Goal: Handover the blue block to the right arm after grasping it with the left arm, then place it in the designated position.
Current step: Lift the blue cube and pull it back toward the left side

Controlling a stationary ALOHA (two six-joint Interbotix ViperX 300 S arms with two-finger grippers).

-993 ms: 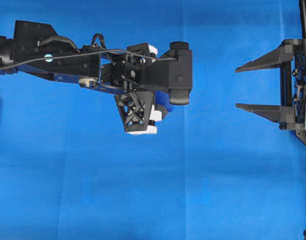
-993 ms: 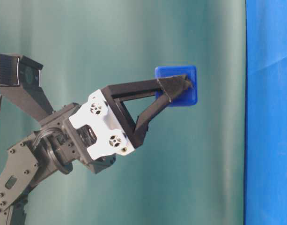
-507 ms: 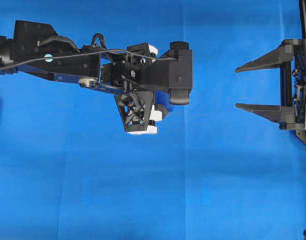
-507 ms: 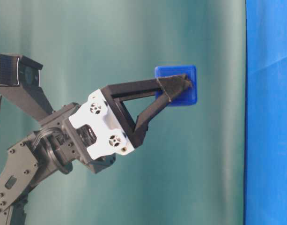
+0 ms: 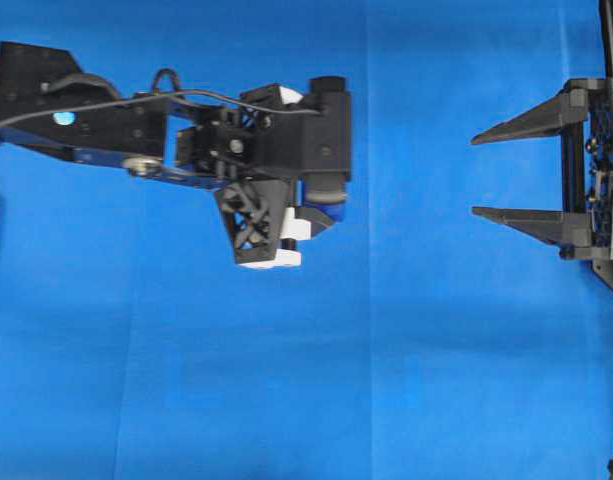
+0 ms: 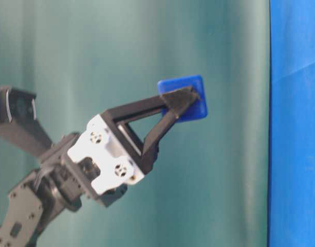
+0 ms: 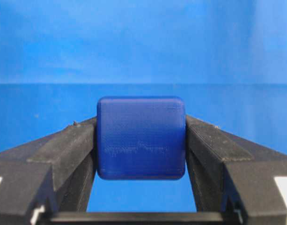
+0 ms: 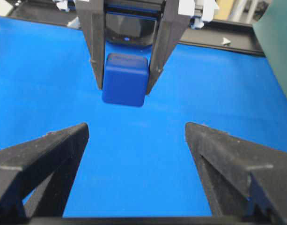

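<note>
Two hands: we are seeing the left hand (image 7: 141, 140) clamping the block (image 7: 141, 138), the right hand (image 8: 136, 133) gaping wide apart.

Bare blue cloth (image 5: 416, 330) btwn left arm (image 5: 236, 140) & right arm (image 5: 586, 170); nothing blocking.

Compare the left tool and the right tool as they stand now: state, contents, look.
The left tool is shut on the blue block, its fingers pressing two opposite faces; the right tool is open and empty.
The left tool has white brackets at its finger bases, the right tool shows none.
The left tool is lifted clear of the blue cloth.
Both have pointed black triangular fingers.
</note>
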